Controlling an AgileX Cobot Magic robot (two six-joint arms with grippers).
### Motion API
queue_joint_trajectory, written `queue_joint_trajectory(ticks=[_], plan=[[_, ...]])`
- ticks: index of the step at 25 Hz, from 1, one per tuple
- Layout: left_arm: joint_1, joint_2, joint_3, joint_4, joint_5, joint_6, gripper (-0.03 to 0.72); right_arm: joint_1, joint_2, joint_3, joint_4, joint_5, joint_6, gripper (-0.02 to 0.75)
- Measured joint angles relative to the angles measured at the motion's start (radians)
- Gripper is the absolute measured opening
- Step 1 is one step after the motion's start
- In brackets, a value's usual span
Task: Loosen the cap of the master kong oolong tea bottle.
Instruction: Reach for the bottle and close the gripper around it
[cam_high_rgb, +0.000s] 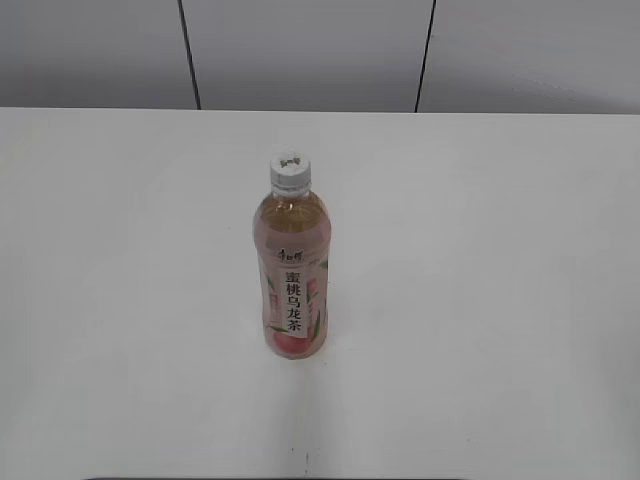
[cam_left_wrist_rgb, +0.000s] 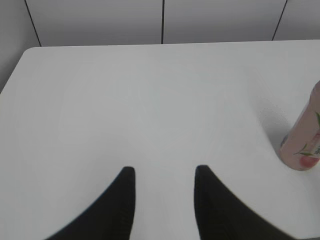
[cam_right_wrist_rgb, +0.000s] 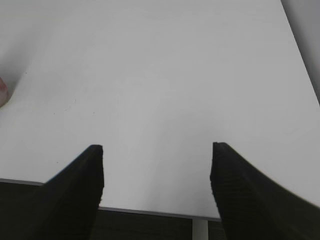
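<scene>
Full master kong oolong tea bottle (cam_high_rgb: 291, 270) stands mid-table (cam_high_rgb: 500, 300), probably heavy and slick, so hold the labelled body and twist the ribbed cap (cam_high_rgb: 289, 171); left gripper (cam_left_wrist_rgb: 164, 172) and right gripper (cam_right_wrist_rgb: 157, 151) both spread, empty.

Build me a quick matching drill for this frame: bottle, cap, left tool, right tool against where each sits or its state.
Things:
1. bottle
2. cap
3. left tool
4. right tool

States:
A. open above the near table edge
B. white, screwed on the bottle
C. upright mid-table, untouched
D. open, bottle off to its right

Pairs: 1-C, 2-B, 3-D, 4-A
</scene>
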Motion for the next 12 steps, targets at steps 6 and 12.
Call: queue_joint_trajectory(ticks=[6, 12], plan=[[0.000, 0.000, 0.000, 0.000, 0.000, 0.000, 0.245, 0.000, 0.000, 0.000, 0.000, 0.000, 0.000, 0.512], [0.000, 0.000, 0.000, 0.000, 0.000, 0.000, 0.245, 0.000, 0.000, 0.000, 0.000, 0.000, 0.000, 0.512]])
